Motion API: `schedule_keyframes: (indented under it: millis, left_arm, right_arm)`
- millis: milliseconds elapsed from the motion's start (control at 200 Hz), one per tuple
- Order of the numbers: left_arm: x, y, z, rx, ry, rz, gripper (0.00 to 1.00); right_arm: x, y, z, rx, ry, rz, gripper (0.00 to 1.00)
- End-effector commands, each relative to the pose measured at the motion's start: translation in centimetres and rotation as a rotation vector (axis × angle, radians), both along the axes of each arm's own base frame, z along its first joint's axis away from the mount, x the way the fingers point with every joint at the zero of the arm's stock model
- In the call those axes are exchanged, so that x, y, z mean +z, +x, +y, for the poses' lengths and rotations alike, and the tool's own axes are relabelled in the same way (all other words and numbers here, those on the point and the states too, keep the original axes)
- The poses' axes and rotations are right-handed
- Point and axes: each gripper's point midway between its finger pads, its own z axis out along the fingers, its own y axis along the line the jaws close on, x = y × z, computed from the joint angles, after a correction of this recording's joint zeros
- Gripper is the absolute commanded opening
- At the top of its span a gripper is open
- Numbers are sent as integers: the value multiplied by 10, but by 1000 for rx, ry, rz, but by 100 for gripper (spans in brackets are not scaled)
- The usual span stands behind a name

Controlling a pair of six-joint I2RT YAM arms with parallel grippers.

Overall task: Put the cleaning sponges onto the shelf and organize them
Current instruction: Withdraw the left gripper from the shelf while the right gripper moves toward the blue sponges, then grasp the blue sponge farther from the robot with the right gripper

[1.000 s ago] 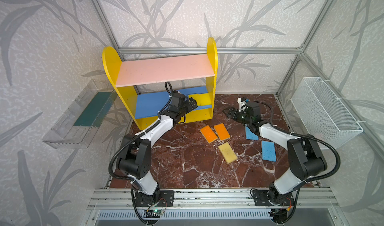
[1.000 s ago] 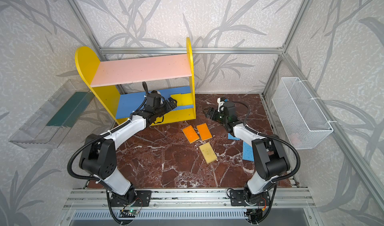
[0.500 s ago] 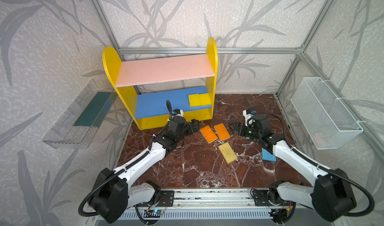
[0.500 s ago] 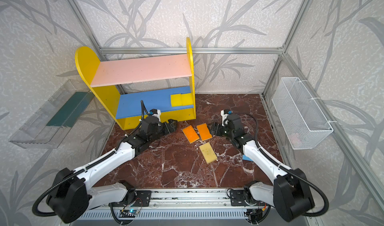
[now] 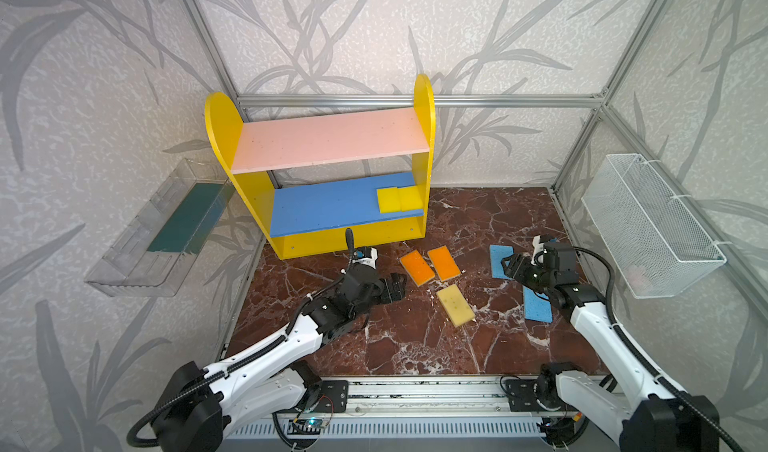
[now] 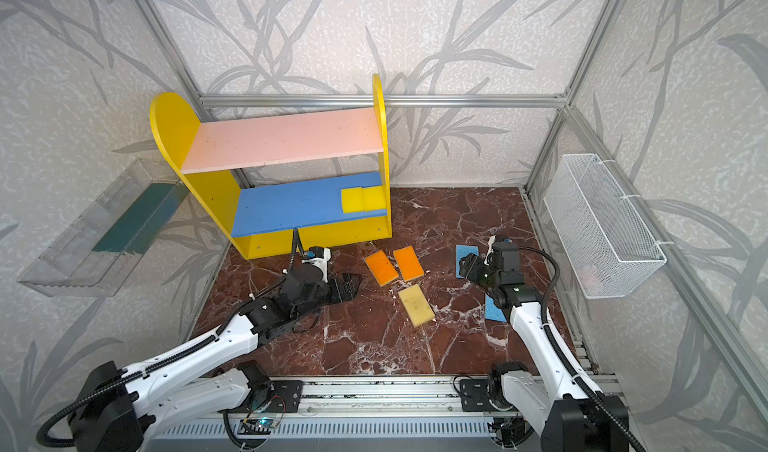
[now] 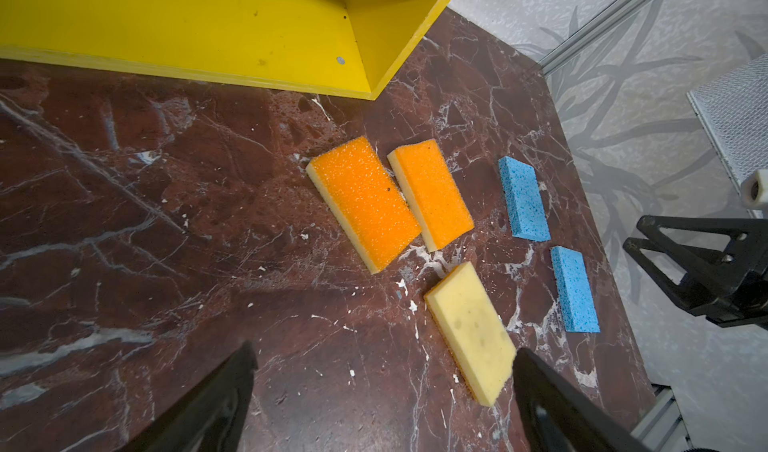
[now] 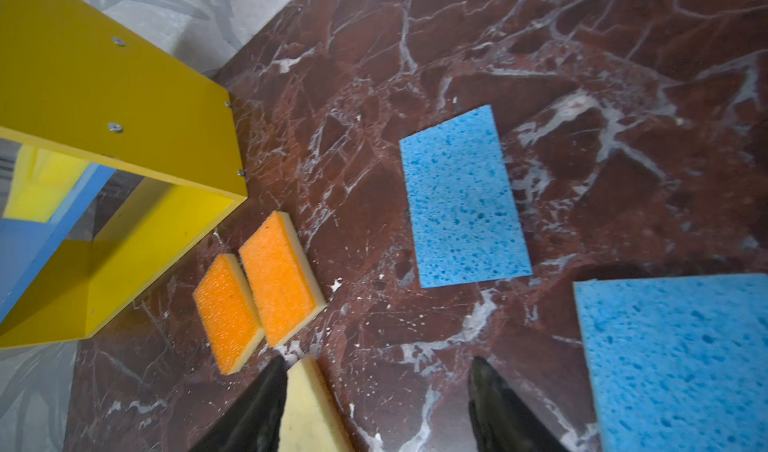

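**While five sponges (image 5: 455,305) wait on the table (image 5: 374,346), both arms hover empty**

Two yellow sponges (image 5: 390,200) sit on the shelf's (image 5: 257,204) blue board (image 5: 324,208). Jaws: left gripper (image 5: 398,288) wide and empty near the orange pair (image 5: 417,267); right gripper (image 5: 508,264) apart, empty, over a blue sponge (image 5: 496,254). Risk: the oranges touch, so lifting one may drag its neighbour. A second ago the left gripper was at the shelf.

Robot lab cell, aluminium frame (image 5: 498,101), leaf-patterned wall panels (image 5: 332,25), marble-look tabletop (image 5: 415,346), left arm (image 5: 266,346), right arm (image 5: 598,337), base rail (image 5: 415,400).
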Motion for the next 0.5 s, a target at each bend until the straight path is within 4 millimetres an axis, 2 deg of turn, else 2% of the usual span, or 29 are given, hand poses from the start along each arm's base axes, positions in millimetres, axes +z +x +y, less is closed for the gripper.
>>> schedule_keyframes:
  millis: [0,135,270,400,495]
  left_arm:
    - [-14,-2,0,-20,23,-2,99]
    - [-21,1,-9,-60,45,29,99]
    - [-18,2,-25,-90,-44,46,99]
    - [-15,3,-33,-110,-69,64,98]
    - [-13,3,-32,-111,-67,56,97]
  right_arm:
    - [-14,7,-15,-20,5,64,64]
    - [-33,26,-21,-23,16,114,55]
    - [-44,43,-22,6,4,179,49]
    - [-51,56,-32,-6,-52,207,50]
    - [-59,63,-43,-32,-84,230,54]
